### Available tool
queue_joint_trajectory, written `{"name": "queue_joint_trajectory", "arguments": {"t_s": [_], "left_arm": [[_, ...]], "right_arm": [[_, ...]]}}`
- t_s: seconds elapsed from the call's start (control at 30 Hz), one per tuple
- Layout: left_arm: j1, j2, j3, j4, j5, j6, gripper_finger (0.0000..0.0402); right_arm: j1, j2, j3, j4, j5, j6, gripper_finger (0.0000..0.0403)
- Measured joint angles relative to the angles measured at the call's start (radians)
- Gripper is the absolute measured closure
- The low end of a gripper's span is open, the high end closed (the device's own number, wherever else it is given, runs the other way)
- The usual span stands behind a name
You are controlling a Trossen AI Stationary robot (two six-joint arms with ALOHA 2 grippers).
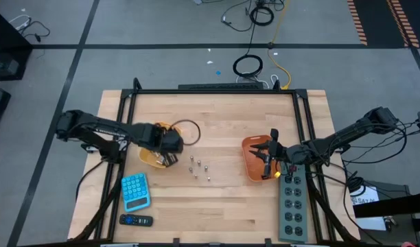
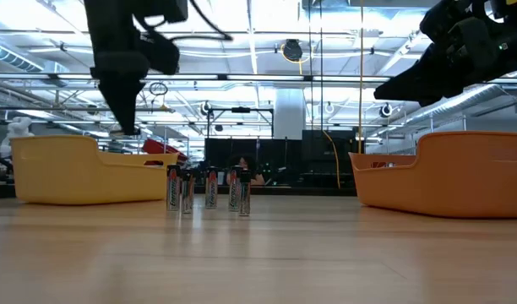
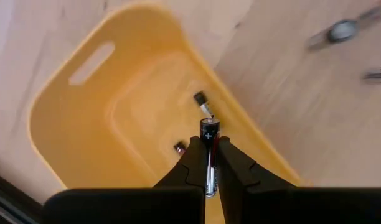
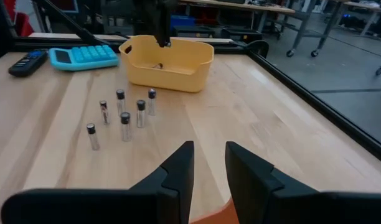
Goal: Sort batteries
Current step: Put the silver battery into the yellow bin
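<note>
Above yellow tray [image 3: 72, 118] rim, left claw [image 3: 208, 163] pinching battery [image 3: 208, 155] — upright

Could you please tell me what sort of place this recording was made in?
Probably a robotics lab or workshop hall: a pale wooden table inside a black metal frame, loose cables on the grey floor, and open ceiling trusses with strip lights.

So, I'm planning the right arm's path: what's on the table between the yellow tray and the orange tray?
Only the standing batteries, clustered nearer the yellow tray; from them to the orange tray the wood is bare, as the high view shows.
</note>
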Motion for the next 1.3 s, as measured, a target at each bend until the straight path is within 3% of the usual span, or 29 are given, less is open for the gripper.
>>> {"name": "queue_joint_trajectory", "arguments": {"t_s": [0.37, 0.53, 0.67, 0.8, 1.0, 1.3], "left_arm": [[0.107, -0.004, -0.083, 0.059, 0.052, 0.001, 0.0382], [0.144, -0.004, -0.093, 0.045, 0.045, 0.036, 0.0297], [0.150, -0.004, -0.034, 0.021, 0.045, 0.085, 0.0231], [0.094, -0.004, 0.057, 0.036, -0.005, 0.102, 0.0214], [-0.099, 0.087, 0.089, 0.114, 0.015, 0.060, 0.0212], [-0.185, 0.211, 0.091, 0.197, 0.179, -0.017, 0.0211]], "right_arm": [[0.000, 0.000, 0.000, -0.049, 0.000, 0.079, 0.0321], [0.019, 0.034, 0.000, -0.049, 0.015, 0.132, 0.0321], [0.048, 0.078, 0.000, -0.043, 0.055, 0.171, 0.0321], [0.062, 0.120, 0.000, -0.038, 0.065, 0.221, 0.0321], [0.119, 0.177, 0.018, -0.055, 0.134, 0.286, 0.0321], [0.202, 0.252, 0.169, -0.220, 0.232, 0.284, 0.0321]]}}
